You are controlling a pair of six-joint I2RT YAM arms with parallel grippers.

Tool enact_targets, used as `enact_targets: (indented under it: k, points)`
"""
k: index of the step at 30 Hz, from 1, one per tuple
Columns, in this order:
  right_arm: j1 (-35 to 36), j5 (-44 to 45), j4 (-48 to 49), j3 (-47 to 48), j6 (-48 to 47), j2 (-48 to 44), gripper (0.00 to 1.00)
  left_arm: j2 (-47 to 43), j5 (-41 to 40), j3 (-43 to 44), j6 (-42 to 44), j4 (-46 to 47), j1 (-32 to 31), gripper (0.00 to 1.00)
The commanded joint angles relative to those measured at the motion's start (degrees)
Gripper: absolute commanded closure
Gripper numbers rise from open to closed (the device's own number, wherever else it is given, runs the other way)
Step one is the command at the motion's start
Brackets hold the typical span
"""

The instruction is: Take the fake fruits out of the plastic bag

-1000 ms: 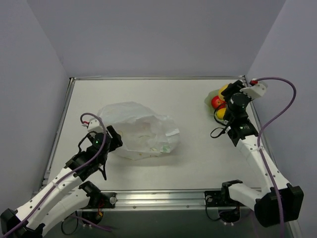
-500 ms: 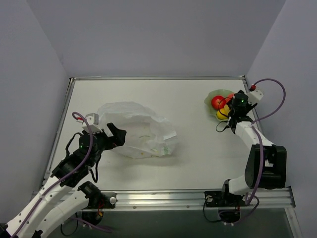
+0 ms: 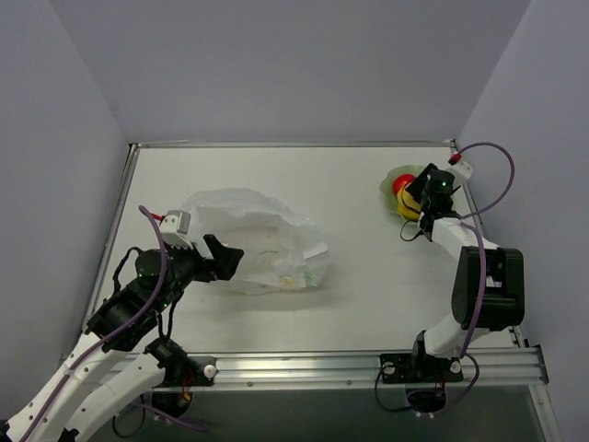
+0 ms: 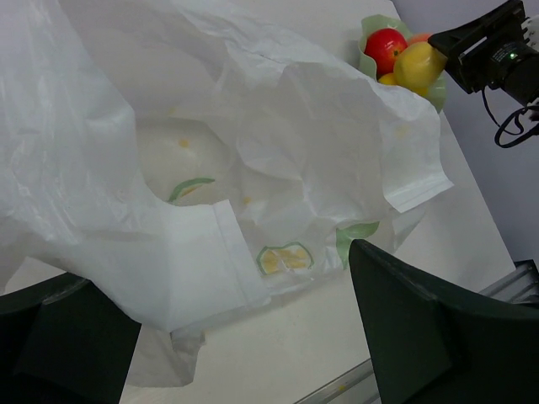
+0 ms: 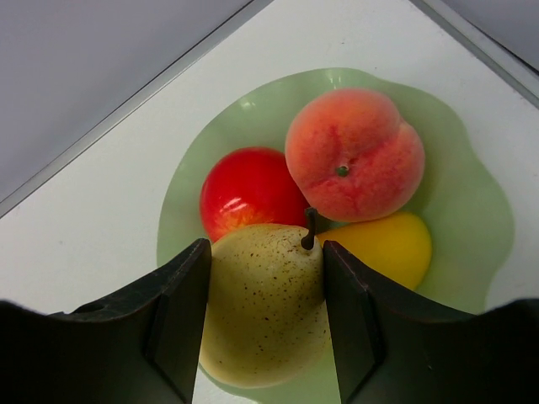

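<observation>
The right end effector (image 5: 264, 290) has swung over the dish (image 5: 472, 219), fingers pinching the pear (image 5: 265, 337); apple (image 5: 244, 189) and peach (image 5: 354, 156) lie just beyond. The left end effector (image 4: 223, 282), spread wide and empty, has nosed toward the bag (image 4: 295, 126) ahead, likely emptied.

No words, numbers or brand names could be read in any view. The plastic bag (image 4: 320, 126) carried only faint printed shapes (image 4: 282, 259) in green and yellow, like leaves and a slice of fruit, with no letters among them.
</observation>
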Motion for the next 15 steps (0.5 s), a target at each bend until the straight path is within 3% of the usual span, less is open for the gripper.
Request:
enact_targets:
  k: [1,9,15]
  points:
    - [0.4,-1.3,2.5,0.7,0.4,0.0,0.99,-2.0,0.9,4.9,3.0,-3.0,-0.1,0.06]
    - [0.8,-4.6,3.7,-0.4,0.8,1.4,0.89,-4.6,-2.1,9.6,7.0,-7.3,-0.1,0.06]
    - [1.4,-2.5,2.7,0.4,1.1,0.4,0.64,-5.4,-5.3,11.7,9.2,-11.8,-0.1,0.06]
